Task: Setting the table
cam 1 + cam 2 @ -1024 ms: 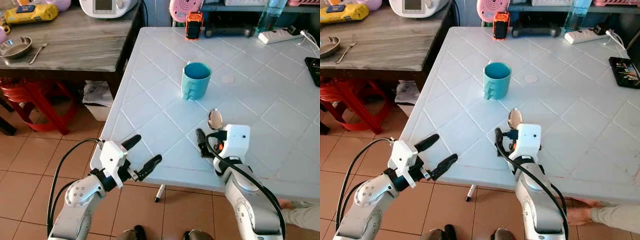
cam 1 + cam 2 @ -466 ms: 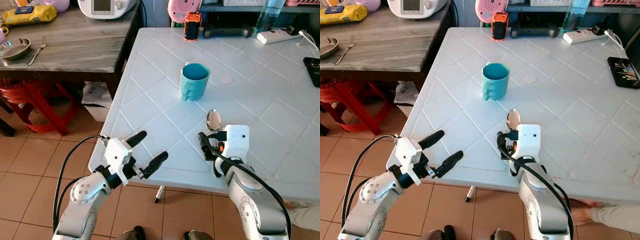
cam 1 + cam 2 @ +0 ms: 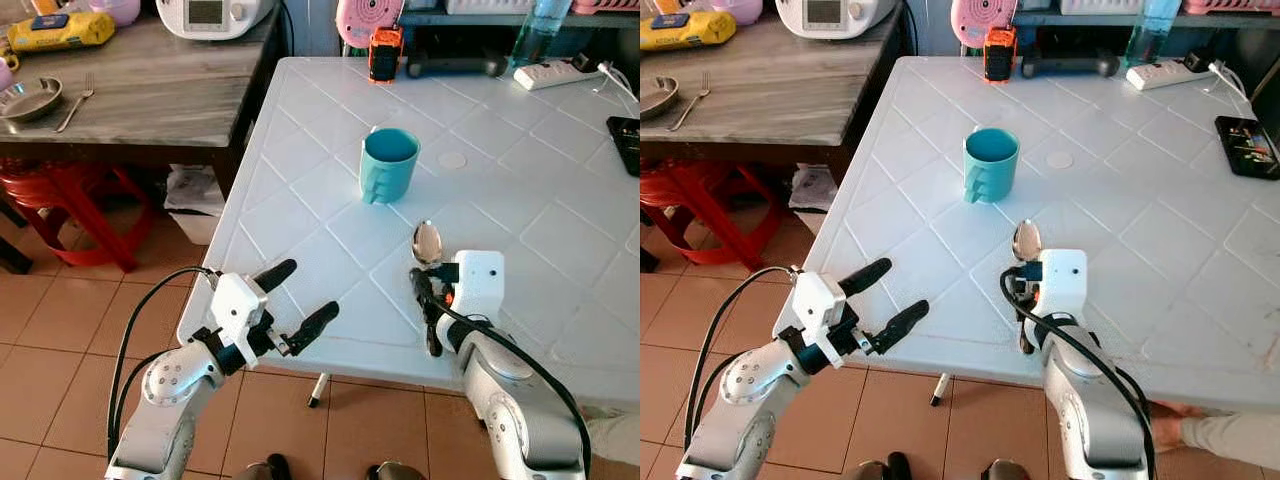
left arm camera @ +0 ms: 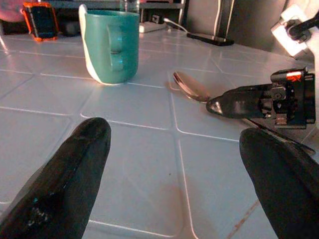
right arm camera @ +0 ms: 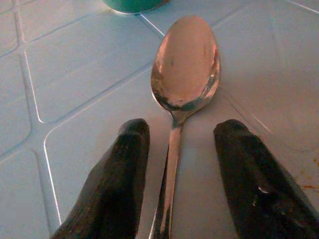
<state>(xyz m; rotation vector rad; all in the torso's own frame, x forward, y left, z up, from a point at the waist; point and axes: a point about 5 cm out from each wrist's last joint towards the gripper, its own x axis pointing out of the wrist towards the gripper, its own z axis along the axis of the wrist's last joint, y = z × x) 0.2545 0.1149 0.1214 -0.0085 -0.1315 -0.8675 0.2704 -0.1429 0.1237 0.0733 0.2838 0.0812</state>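
Observation:
A metal spoon (image 3: 428,241) lies on the white table (image 3: 300,230), its bowl toward a teal mug (image 3: 388,163) that stands upright farther back. My right gripper (image 5: 183,127) rests low on the table near the front edge, open, one finger on each side of the spoon's handle (image 5: 168,174) and not touching it. In the left eye view its black finger (image 3: 424,300) lies along the handle. My left gripper (image 3: 308,290) hovers open at the table's front left edge with nothing between its fingers; in its wrist view the mug (image 4: 109,47) and the spoon (image 4: 189,87) lie ahead.
A wooden table (image 3: 150,80) at the left carries a metal bowl (image 3: 30,97), a fork (image 3: 75,100) and a yellow packet. A red stool (image 3: 70,190) stands beneath it. An orange device (image 3: 385,52), a power strip (image 3: 555,72) and a phone (image 3: 625,130) sit at the white table's back. A person's hand (image 3: 1170,430) shows below the front right edge.
My right gripper has drawn back along the spoon's handle toward the front edge and shifted slightly right. My left gripper has risen a little farther in over the table.

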